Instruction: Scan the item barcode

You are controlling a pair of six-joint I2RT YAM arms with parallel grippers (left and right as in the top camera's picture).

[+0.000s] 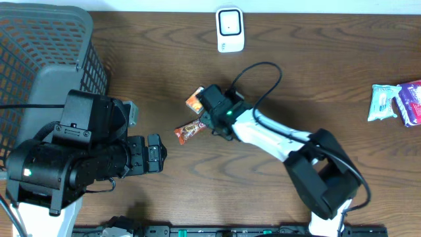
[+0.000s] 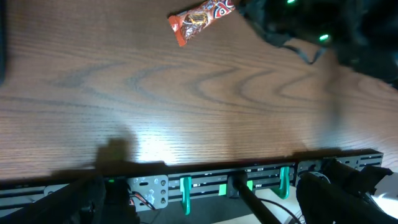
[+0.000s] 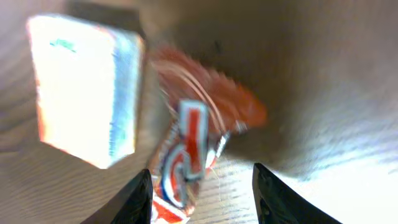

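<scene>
Two right gripper [image 3: 202, 171] fingers apart around candy bar [image 3: 186, 149]; bar hugs 9 o'clock finger, may twist out when squeezed. Left gripper [image 1: 158, 153] apart, empty.

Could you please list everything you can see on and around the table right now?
wooden table: one, dark brown, under everything
plastic mesh basket: one, grey, far left corner
rounded device: one, white, far edge at centre, probably the scanner
small box: one, orange and white, centre, beside the right gripper
wrapped candy bar: one, red-orange, centre, lying flat
snack packets: two, pale green and purple-pink, side by side at the right edge
rail with green clips: one, black, along the near edge
left gripper: one, black, open and empty, left of the bar
right gripper: one, black, open, fingers either side of the bar's end
</scene>
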